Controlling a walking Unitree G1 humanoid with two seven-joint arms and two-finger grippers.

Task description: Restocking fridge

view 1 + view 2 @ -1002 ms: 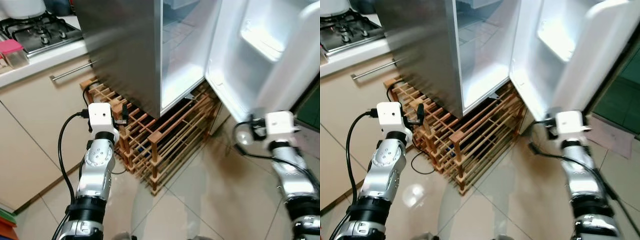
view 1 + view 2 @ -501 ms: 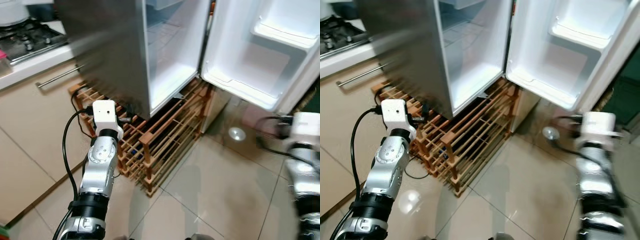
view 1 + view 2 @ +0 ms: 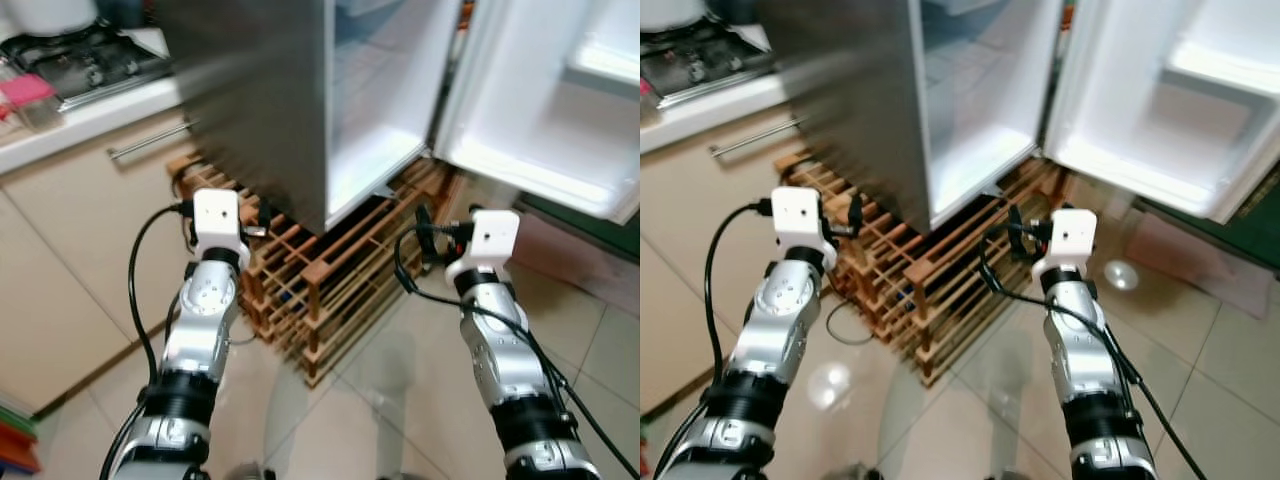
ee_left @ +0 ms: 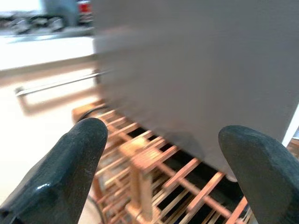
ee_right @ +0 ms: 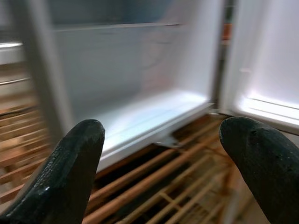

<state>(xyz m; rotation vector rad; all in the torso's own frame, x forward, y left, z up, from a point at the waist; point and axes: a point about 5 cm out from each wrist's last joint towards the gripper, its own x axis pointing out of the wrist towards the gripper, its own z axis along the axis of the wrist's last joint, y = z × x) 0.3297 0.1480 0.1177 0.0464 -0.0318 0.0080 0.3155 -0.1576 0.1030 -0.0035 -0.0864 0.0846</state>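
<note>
Your fridge [image 3: 270, 110] stands open ahead on a wooden rack [image 3: 330, 290], its door [image 3: 560, 110] swung right. Both grippers, left [image 4: 159, 154] and right [image 5: 161, 154], hover spread and empty before it.

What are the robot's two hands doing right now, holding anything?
Left gripper: jaws open, holding nothing.
Right gripper: jaws open, holding nothing.

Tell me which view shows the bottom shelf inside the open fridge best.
The right wrist view: the bottom shelf lies straight ahead between that pincer's fingers, though slightly blurred. The eye views show the fridge interior from above at a steep angle. The left wrist view shows the fridge's grey outer side and the wooden rack.
</note>
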